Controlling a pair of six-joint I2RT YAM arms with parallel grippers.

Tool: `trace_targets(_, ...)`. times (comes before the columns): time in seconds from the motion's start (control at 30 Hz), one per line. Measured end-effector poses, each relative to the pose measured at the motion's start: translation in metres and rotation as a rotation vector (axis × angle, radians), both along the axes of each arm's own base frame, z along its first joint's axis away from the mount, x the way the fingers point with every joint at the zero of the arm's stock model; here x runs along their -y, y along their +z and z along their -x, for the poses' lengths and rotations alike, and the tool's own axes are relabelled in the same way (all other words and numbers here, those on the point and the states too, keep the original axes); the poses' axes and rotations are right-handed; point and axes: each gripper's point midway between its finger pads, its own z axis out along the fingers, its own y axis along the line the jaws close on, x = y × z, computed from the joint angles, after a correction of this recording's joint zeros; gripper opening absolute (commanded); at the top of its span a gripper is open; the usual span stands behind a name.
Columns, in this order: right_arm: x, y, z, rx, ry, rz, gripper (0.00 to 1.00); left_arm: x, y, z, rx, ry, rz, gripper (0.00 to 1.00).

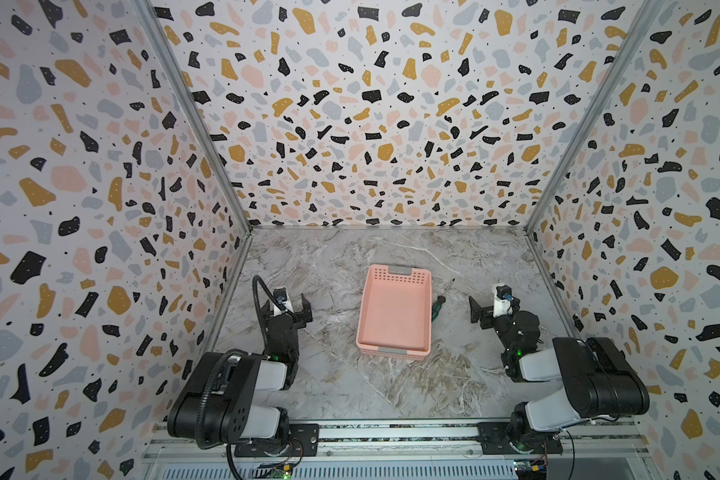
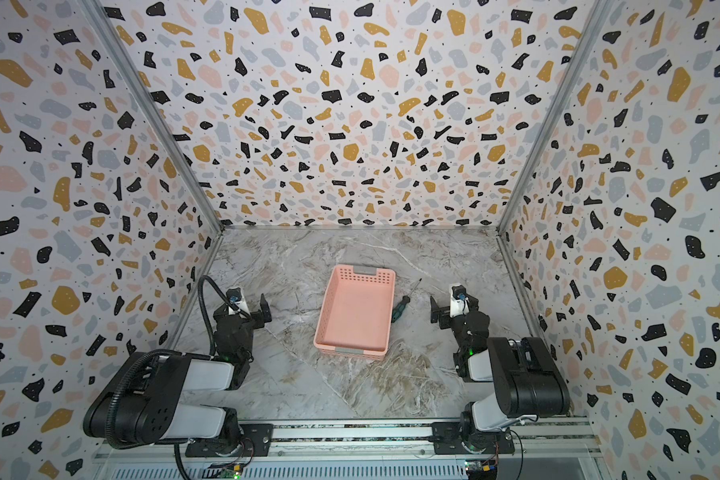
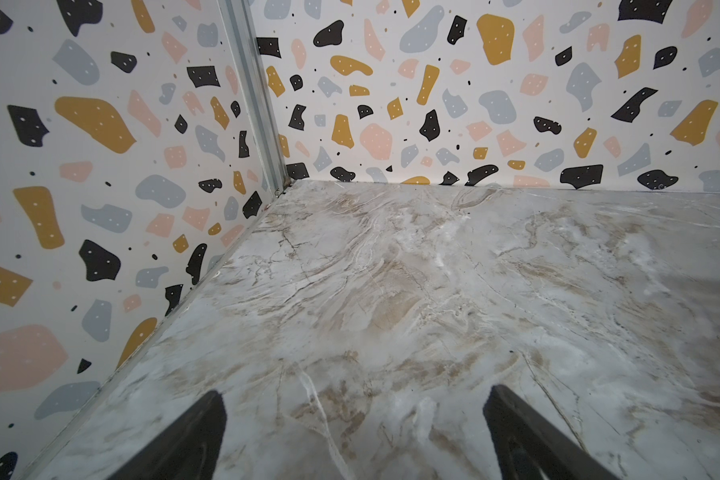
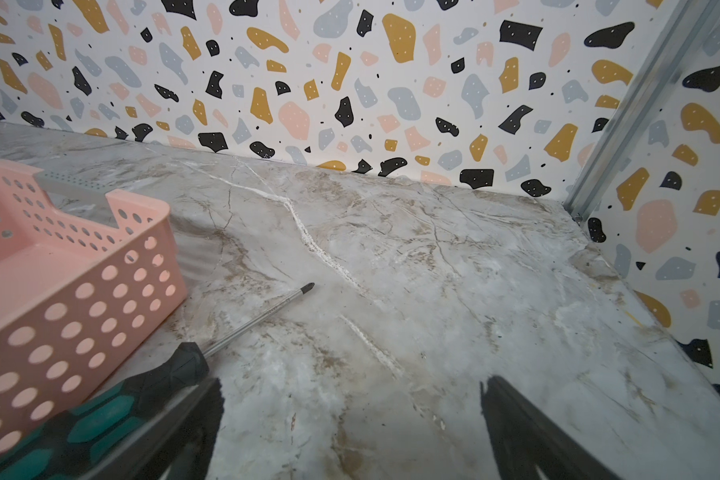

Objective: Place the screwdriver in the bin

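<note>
Nearest to me is the right tool [image 4: 350, 388], its two black fingers [image 4: 192, 419] spread wide with nothing but bare table between them: released, gripping nothing. It hovers low by the right edge of the table [image 1: 391, 386] and points toward the far edge.

Just to its left lies the screwdriver [image 4: 163, 378], flat on the marble-patterned surface and clear of the fingers. In both top views the green-and-black handle [image 1: 436, 312] points back toward the near edge. The thin shaft [image 2: 412, 291] slants away toward the far right corner. The handle end runs close along the right long wall of the bin [image 1: 393, 316]; I cannot tell whether it touches. The tip stands well off from that wall.

That bin, salmon pink with perforated walls [image 4: 80, 316] and a grey tab [image 2: 365, 271] on each short wall, sits about mid-table. Its long sides run from the near edge to the far edge. It holds nothing.

Across on the left side, the left tool [image 3: 356, 392] is likewise spread open and holds nothing. It is low over bare marble, well apart from the bin, and faces the far left corner. Speckled terrazzo walls [image 1: 371, 124] close in three sides.
</note>
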Motion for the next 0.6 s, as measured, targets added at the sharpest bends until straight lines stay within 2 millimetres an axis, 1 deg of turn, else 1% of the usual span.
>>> trace_targets(0.17,0.005,-0.001,-0.001,-0.013,-0.03,-0.002,0.99,-0.005,0.001,0.0,-0.015,0.031,0.003,0.99)
trace_targets(0.2,0.008,-0.001,-0.002,-0.032,-0.05,-0.008,0.99,-0.006,0.004,-0.002,-0.026,0.041,0.004,1.0)
trace_targets(0.23,0.011,0.002,-0.004,-0.048,-0.071,-0.016,0.99,-0.008,0.012,-0.005,-0.023,0.056,0.007,1.0)
trace_targets(0.27,0.015,0.01,-0.01,-0.062,-0.09,-0.037,0.99,-0.01,0.027,-0.009,0.0,0.074,0.019,1.0)
trace_targets(0.3,0.018,0.026,-0.018,-0.055,-0.105,-0.067,0.99,-0.013,0.047,-0.013,0.041,0.095,0.038,0.99)
trace_targets(0.33,0.02,0.043,-0.025,-0.042,-0.111,-0.093,0.99,-0.014,0.064,-0.015,0.076,0.109,0.059,1.0)
trace_targets(0.4,0.022,0.085,-0.034,-0.001,-0.118,-0.158,0.99,-0.016,0.111,-0.019,0.168,0.124,0.125,1.0)
trace_targets(0.43,0.023,0.102,-0.036,0.008,-0.128,-0.196,0.99,-0.016,0.131,-0.02,0.207,0.128,0.161,1.0)
trace_targets(0.5,0.021,0.134,-0.038,-0.002,-0.14,-0.264,0.99,-0.016,0.181,-0.022,0.29,0.133,0.244,1.0)
trace_targets(0.6,0.014,0.168,-0.04,-0.069,-0.152,-0.37,0.99,-0.013,0.245,-0.027,0.353,0.11,0.319,1.0)
